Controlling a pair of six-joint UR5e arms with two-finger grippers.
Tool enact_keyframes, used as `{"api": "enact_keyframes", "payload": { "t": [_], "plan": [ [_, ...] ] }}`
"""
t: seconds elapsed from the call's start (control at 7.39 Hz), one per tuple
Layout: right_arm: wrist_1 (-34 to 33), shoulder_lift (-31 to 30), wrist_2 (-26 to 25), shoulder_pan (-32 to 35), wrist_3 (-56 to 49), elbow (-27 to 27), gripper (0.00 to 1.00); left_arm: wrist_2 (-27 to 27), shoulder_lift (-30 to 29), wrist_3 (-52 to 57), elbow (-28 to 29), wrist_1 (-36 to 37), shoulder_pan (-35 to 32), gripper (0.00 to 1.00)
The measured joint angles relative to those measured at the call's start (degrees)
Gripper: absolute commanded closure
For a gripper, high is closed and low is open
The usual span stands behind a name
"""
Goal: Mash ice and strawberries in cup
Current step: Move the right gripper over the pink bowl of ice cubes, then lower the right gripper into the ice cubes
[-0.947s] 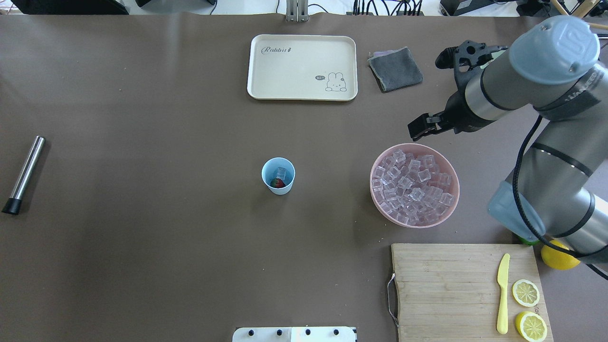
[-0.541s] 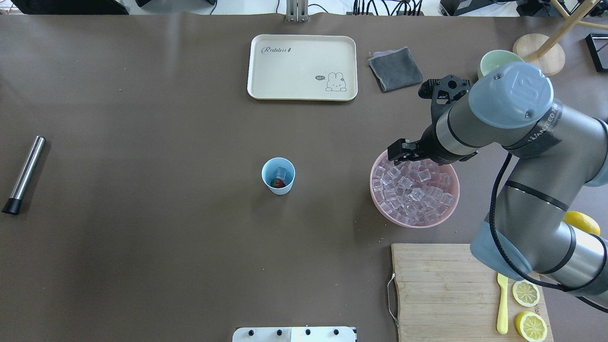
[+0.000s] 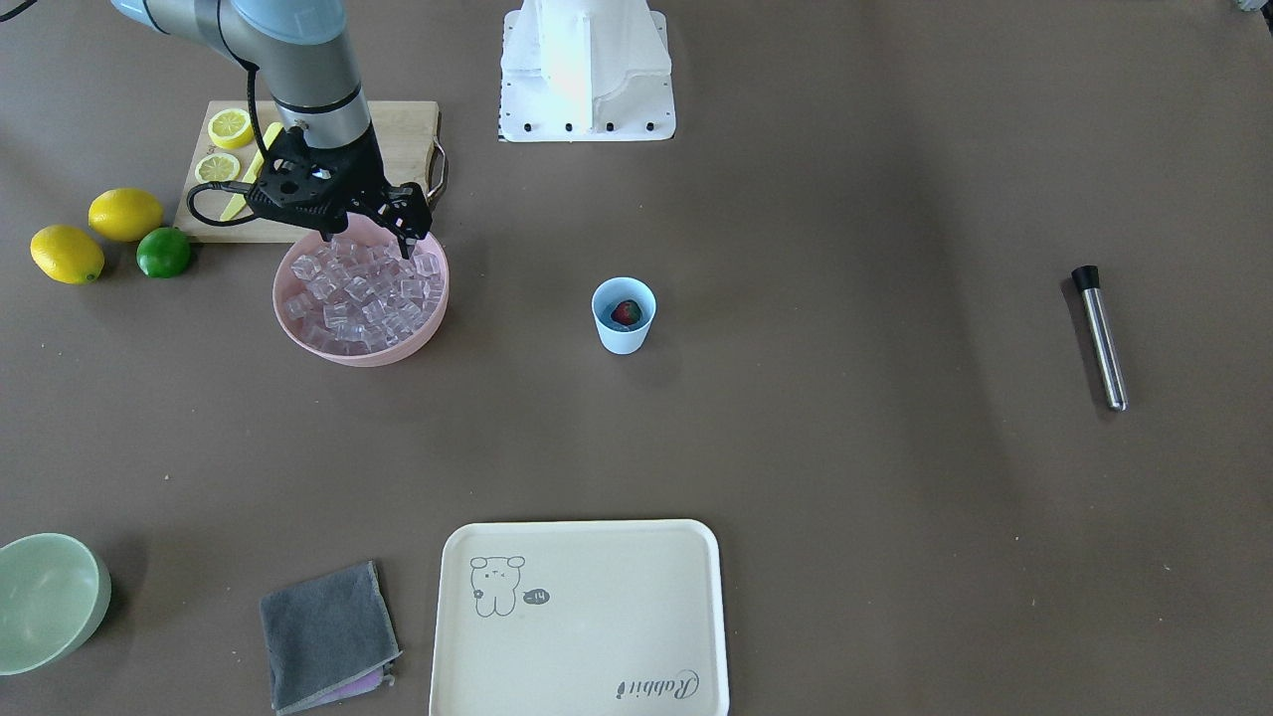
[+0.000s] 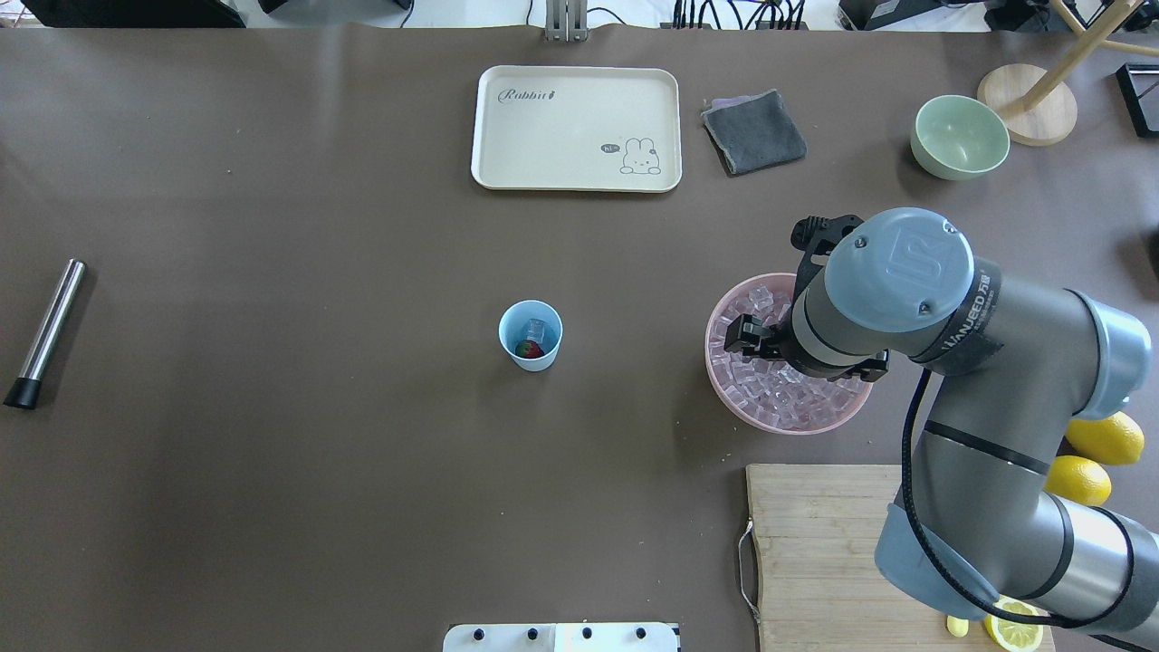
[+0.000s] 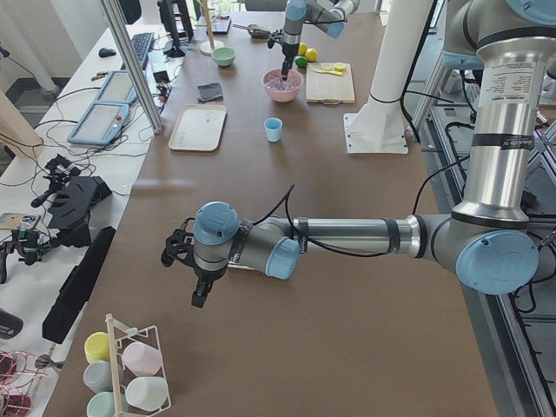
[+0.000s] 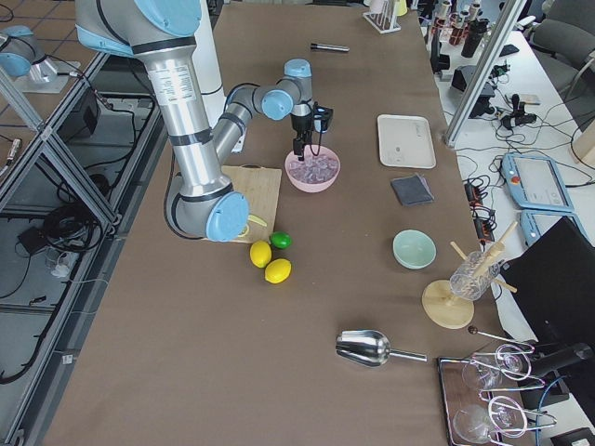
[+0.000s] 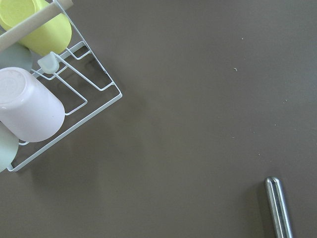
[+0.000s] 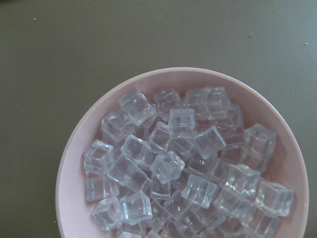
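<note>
The small pale blue cup (image 4: 531,337) stands mid-table and also shows in the front view (image 3: 624,318). In it lie a red strawberry (image 4: 526,349) and one clear ice cube (image 4: 537,328). Many ice cubes (image 8: 173,163) fill the pink bowl (image 4: 710,358) to the cup's right. My right gripper (image 4: 744,333) hangs over the bowl's cup-side edge, just above the ice (image 3: 358,293), and it looks open and empty (image 3: 410,234). My left gripper (image 5: 198,295) shows only in the left side view, far from the cup, and I cannot tell its state.
A steel muddler with a black tip (image 4: 45,333) lies at the table's far left. A cream tray (image 4: 576,127), grey cloth (image 4: 753,131) and green bowl (image 4: 960,136) sit at the back. A cutting board (image 4: 815,552) and lemons (image 4: 1105,437) are near right. A cup rack (image 7: 49,99) is below the left wrist.
My right arm has swung from behind the pink bowl to over it, bringing the gripper down above the ice. The cup and its contents have not moved.
</note>
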Motion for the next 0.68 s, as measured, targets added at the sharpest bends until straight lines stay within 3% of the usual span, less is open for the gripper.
{"api": "enact_keyframes", "payload": {
  "t": [0.68],
  "plan": [
    [-3.2,0.7,-2.2,-3.2,0.7,-1.7,0.16,-0.1,0.5,0.0,-0.6,-0.6,-0.2,0.02]
  ]
}}
